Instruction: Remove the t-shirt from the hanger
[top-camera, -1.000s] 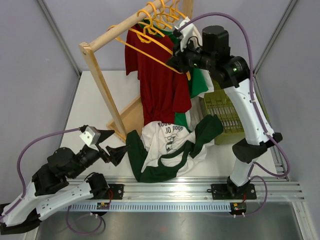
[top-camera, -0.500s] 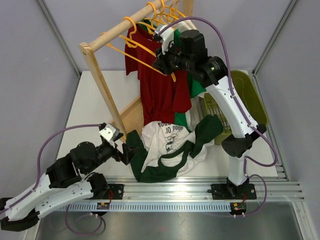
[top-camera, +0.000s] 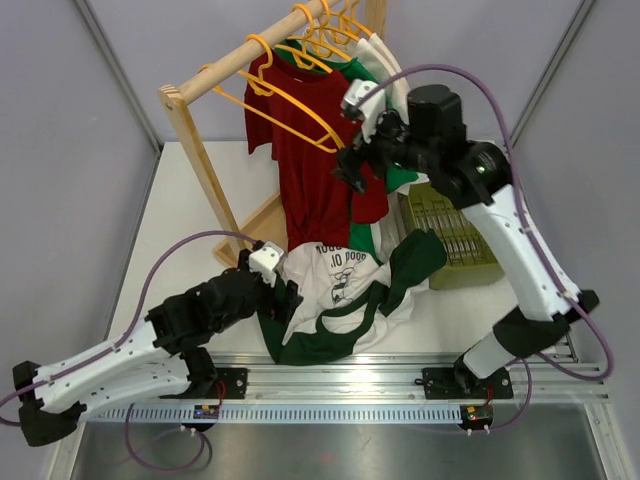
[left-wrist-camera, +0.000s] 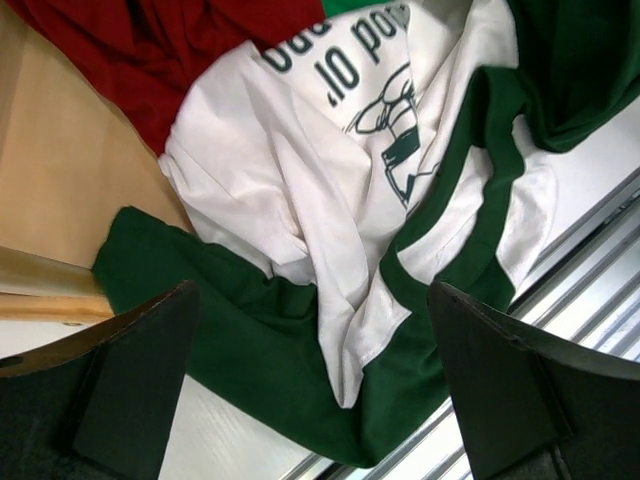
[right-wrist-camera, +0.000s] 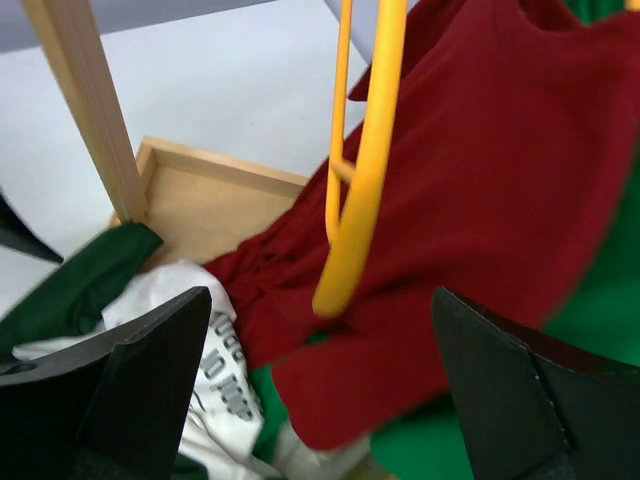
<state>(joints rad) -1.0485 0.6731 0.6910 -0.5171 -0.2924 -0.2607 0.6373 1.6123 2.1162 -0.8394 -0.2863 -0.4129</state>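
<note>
Your t-shirt (left-wrist-camera: 300, 200) lies crumpled on the table (top-camera: 190, 200), print upside down, partly readable; at least four tees in all; left gripper (left-wrist-camera: 312, 300) gapes above it, right gripper (right-wrist-camera: 322, 295) gapes beside the bare hanger (right-wrist-camera: 368, 150)

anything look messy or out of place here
Yes. The t-shirt lies crumpled on the table instead of hanging, one green sleeve beside the rack's wooden base. An empty hanger hangs tilted on the rail in front of the red tee.
</note>
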